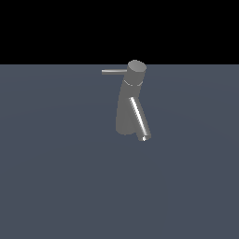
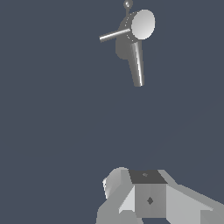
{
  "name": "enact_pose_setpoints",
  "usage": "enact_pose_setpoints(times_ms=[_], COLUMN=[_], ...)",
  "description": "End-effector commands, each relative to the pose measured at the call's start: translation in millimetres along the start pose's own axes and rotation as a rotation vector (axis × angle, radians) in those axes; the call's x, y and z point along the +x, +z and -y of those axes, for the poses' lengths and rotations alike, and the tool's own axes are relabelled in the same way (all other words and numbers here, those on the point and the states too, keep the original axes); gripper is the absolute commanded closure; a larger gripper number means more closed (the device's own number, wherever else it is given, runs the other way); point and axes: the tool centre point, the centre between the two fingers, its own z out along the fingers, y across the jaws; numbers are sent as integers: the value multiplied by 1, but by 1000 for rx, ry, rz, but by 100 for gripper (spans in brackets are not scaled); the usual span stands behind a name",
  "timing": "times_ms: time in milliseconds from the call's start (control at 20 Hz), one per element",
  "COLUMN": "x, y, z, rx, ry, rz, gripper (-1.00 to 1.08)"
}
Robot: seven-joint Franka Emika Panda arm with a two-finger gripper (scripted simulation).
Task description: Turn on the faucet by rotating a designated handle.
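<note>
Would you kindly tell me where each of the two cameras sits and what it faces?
Exterior view: off the arm, slightly above the grey floor, facing the leaning faucet from the front, handle pointing to the exterior view's left; nothing of the robot shows.
Wrist view: on the wrist, looking down onto the faucet's round cap from a distance; part of the gripper fills the near edge, its jaws not discernible.
Shared: faucet, handle, spout and floor.
</note>
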Motion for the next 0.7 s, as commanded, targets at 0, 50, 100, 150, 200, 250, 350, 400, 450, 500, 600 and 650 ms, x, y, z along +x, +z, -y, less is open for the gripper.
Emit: enact_pose_setpoints(times_ms=[0,50,100,150,200,250,350,400,450,500,600,650], x=[0,0,0,1,1,2,4,5,7,9,13,15], y=[0,0,1,1,2,3,7,9,11,14,19,22], z=[0,0,0,1,1,2,4,5,6,7,10,12], rx=[0,0,1,2,4,6,12,16,21,25,36,42], ry=[0,1,3,6,11,17,33,43,54,67,95,111], rz=[0,0,-1,-2,-4,-6,-11,-14,-18,-22,-32,-37], gripper=[108,108,108,108,108,108,108,108,108,108,108,108])
